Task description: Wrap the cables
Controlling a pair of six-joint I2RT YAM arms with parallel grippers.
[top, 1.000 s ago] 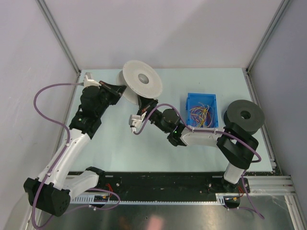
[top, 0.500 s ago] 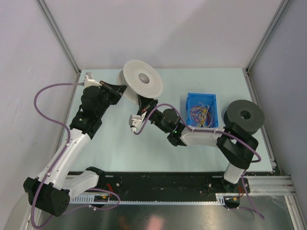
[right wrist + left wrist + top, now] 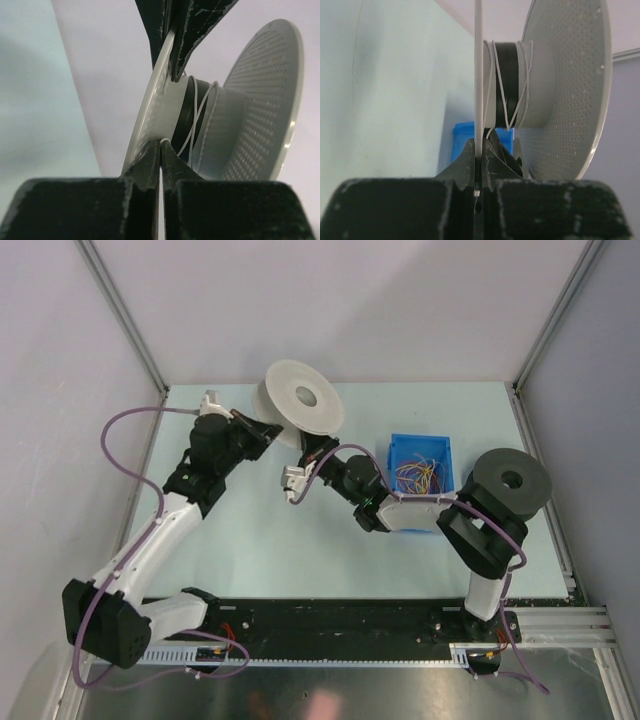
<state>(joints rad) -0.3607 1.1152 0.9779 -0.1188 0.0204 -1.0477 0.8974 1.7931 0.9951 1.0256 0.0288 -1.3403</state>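
the cables [image 3: 423, 476], a loose tangle of mostly yellow and orange strands, are seen lying in the blue bin [image 3: 398, 448] on the right half of the desk [image 3: 250, 530]. just left of the bin, a white spool [image 3: 300, 400] is held tilted between the two arms. a thin white strand [image 3: 509, 100] is wound in a few crossing turns round its dark hub. the left arm is stretched forward and bent inward at the wrist, and the left tool [image 3: 478, 152] is clenched on the rim of one flange. the right arm is folded leftward past the bin, and the right tool [image 3: 160, 152] is pinched on the thin white strand by the hub. a dark grey spool [image 3: 512, 480] is seen beside the right arm's elbow.
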